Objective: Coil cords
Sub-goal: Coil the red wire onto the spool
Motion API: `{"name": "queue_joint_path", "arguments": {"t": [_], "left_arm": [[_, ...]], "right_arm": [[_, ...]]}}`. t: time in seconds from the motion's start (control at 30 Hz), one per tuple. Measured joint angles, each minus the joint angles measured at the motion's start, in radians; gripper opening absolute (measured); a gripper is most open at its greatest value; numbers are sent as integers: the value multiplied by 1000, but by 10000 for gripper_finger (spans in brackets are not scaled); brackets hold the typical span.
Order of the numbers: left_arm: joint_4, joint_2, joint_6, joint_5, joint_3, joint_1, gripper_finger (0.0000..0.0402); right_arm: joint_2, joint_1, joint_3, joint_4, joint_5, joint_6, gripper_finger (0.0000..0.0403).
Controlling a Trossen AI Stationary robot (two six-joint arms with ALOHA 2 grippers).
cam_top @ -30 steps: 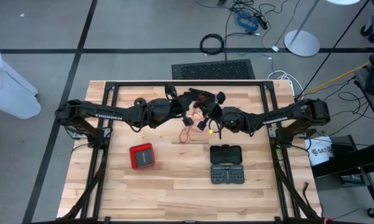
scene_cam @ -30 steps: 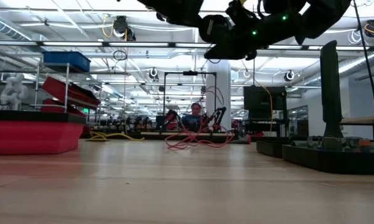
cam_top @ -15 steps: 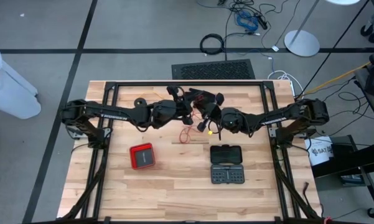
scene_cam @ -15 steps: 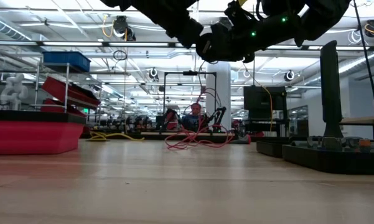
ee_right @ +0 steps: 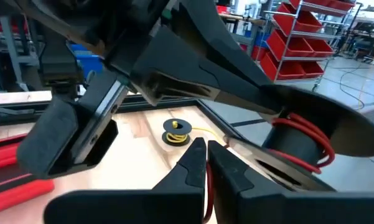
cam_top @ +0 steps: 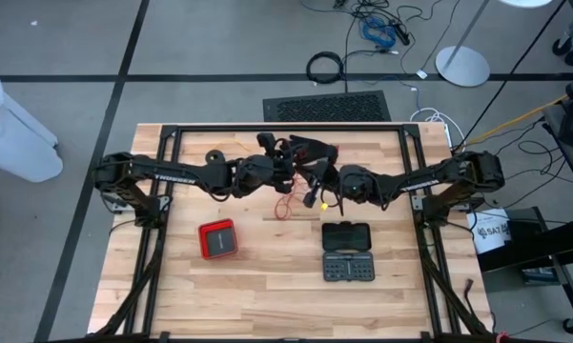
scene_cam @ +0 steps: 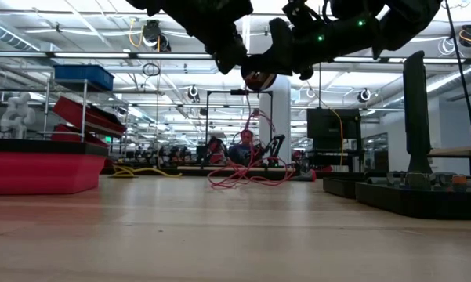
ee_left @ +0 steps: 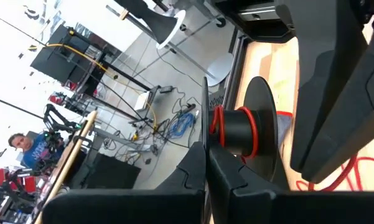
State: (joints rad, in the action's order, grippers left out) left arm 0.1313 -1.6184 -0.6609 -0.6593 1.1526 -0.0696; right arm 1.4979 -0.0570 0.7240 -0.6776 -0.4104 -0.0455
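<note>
Both arms are meeting above the tabletop (cam_top: pixel 267 286) centre-rear. Left tool (ee_left: pixel 206 163) and right tool (ee_right: pixel 206 163) are both sitting fully closed, the left one gripping a black spool. Red cord (scene_cam: pixel 239 174) is lying loosely tangled on the tabletop below them; the black spool (ee_left: pixel 249 130) is carrying red windings.

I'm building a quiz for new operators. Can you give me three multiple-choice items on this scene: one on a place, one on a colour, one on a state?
1. Where does the black bit case lie?
A. On the floor
B. On the table, right of the red box
C. On top of the red box

2. What colour is the wire wound on the black spool?
A. Red
B. Green
C. White

3. How stand the fingers of the left claw?
A. Wide open
B. Shut together
C. Around the red box

Answers:
1 B, the high view shows both on the wood, case on the right.
2 A, red turns show in the left wrist view.
3 B, the fingertips meet there.
</note>
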Motion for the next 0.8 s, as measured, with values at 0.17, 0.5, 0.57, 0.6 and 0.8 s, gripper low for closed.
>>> {"name": "queue_joint_path", "arguments": {"t": [0.17,0.5,0.57,0.6,0.8], "left_arm": [[0,0,1,4,0,0,0],[-85,0,27,11,0,0,0],[-105,-1,27,11,0,0,0],[-112,-1,27,11,0,0,0],[-152,-1,46,16,0,7,0]], "right_arm": [[0,0,25,16,44,1,0],[-6,17,68,43,51,-87,0],[-16,20,68,46,52,-113,0],[-21,20,69,46,51,-120,0],[-90,20,69,121,48,-166,0]]}}
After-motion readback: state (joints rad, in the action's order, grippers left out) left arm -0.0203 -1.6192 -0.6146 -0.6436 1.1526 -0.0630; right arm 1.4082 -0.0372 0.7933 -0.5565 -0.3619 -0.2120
